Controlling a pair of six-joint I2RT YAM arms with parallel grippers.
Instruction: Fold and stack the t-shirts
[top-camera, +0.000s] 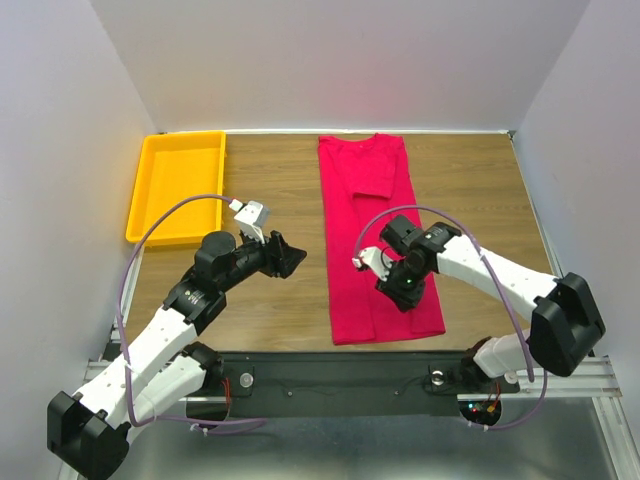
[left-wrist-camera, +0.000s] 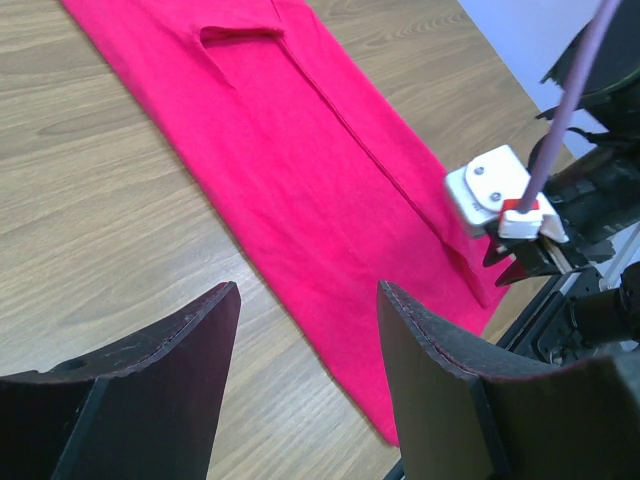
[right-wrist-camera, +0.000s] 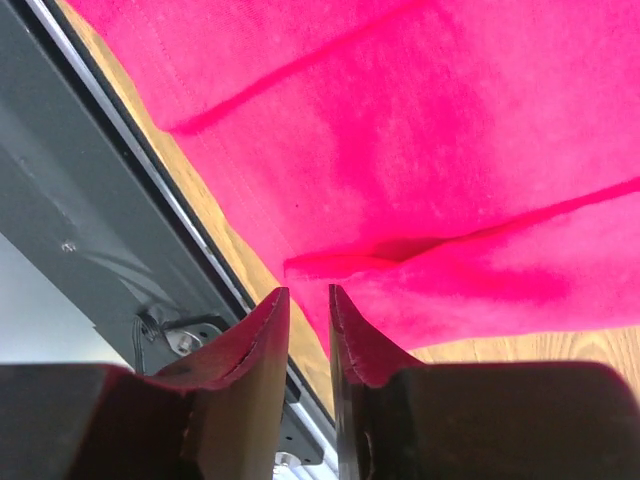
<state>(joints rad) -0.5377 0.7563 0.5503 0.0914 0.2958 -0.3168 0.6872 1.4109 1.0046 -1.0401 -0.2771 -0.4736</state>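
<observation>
We see the t-shirt (top-camera: 365, 230) narrowed lengthwise, centre frame. The right gripper (right-wrist-camera: 308, 292) is nearly closed (nothing visibly pinched) near its lower hem, and the left gripper (left-wrist-camera: 308, 288) is wide. Next, we judge: pinch hem, fold upward.

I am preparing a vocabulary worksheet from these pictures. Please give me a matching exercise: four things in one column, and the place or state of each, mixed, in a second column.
1. t-shirt
2. tray
3. left gripper
4. right gripper

A. open, over the bare table
B. at the table's far left corner
C. fingers nearly together, over red cloth
D. folded into a long strip, lying flat

Pairs: 1-D, 2-B, 3-A, 4-C.
</observation>
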